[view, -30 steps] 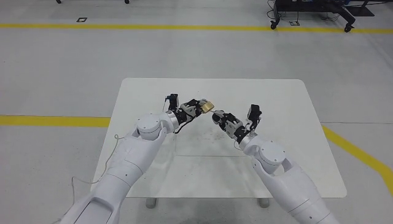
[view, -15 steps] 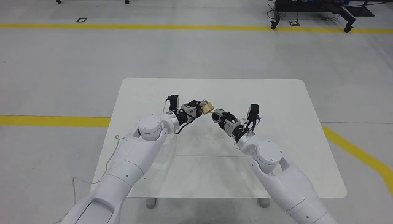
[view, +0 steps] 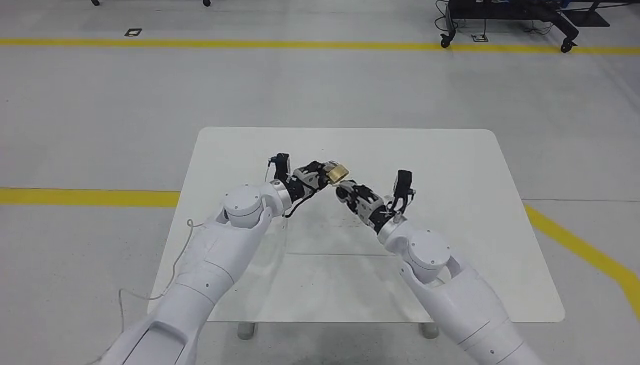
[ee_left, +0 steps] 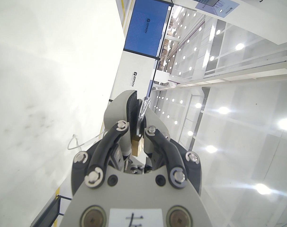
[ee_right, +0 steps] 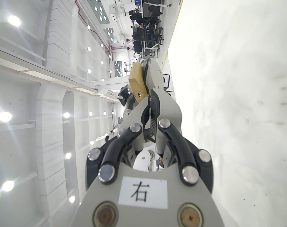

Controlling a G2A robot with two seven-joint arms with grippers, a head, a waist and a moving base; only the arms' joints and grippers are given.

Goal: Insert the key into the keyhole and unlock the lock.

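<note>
Lock [view: 338, 173], small hard brass, likely weighty and slick, is pinched by its shackle in the left gripper [ee_left: 140, 109] above the table [view: 450, 155]. The right gripper [ee_right: 150, 98], pressed together, sits at its keyhole end.

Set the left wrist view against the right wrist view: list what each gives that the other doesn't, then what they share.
Left wrist view: the silver shackle of the lock poking out past the fingertips of the left gripper, with the brass body seen edge-on between its shut fingers.
Right wrist view: the lock's end face with the keyhole, and the right gripper, fingers shut, its tips right beside that face.
Both: the brass lock clamped in the left gripper, held above the white table.
</note>
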